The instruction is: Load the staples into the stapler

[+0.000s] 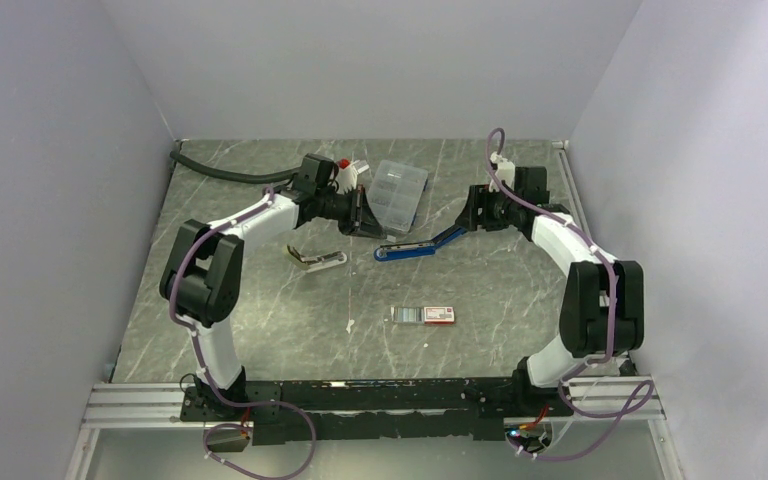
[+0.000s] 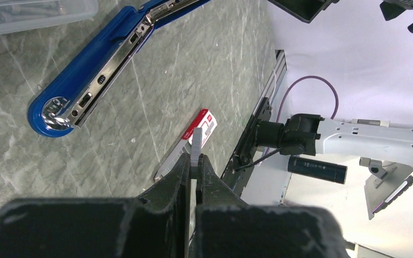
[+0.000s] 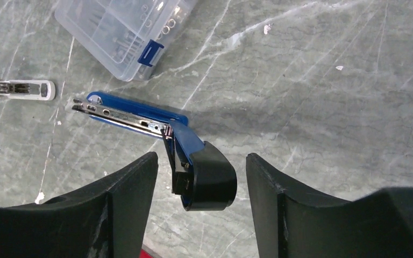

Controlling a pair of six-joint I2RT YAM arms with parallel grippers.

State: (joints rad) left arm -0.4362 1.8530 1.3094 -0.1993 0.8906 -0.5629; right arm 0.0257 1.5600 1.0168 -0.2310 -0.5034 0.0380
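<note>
The blue stapler point(image 1: 420, 245) lies swung open on the marble table, its metal staple channel point(image 2: 102, 80) facing up. My left gripper point(image 2: 196, 158) hovers above the table near the stapler's front, shut on a short silvery strip of staples point(image 2: 197, 141) that sticks out past the fingertips. In the top view this gripper point(image 1: 365, 222) is left of the stapler. My right gripper point(image 3: 201, 156) is open, straddling the stapler's black rear end point(image 3: 207, 180) with a gap on each side. The white staple box with a red end point(image 1: 425, 314) lies nearer the arm bases.
A clear compartment case point(image 1: 398, 193) of small parts sits behind the stapler. A small metal and white tool point(image 1: 317, 259) lies to the left. A black hose point(image 1: 220, 172) runs along the back left. Metal rails point(image 1: 360, 395) edge the near side.
</note>
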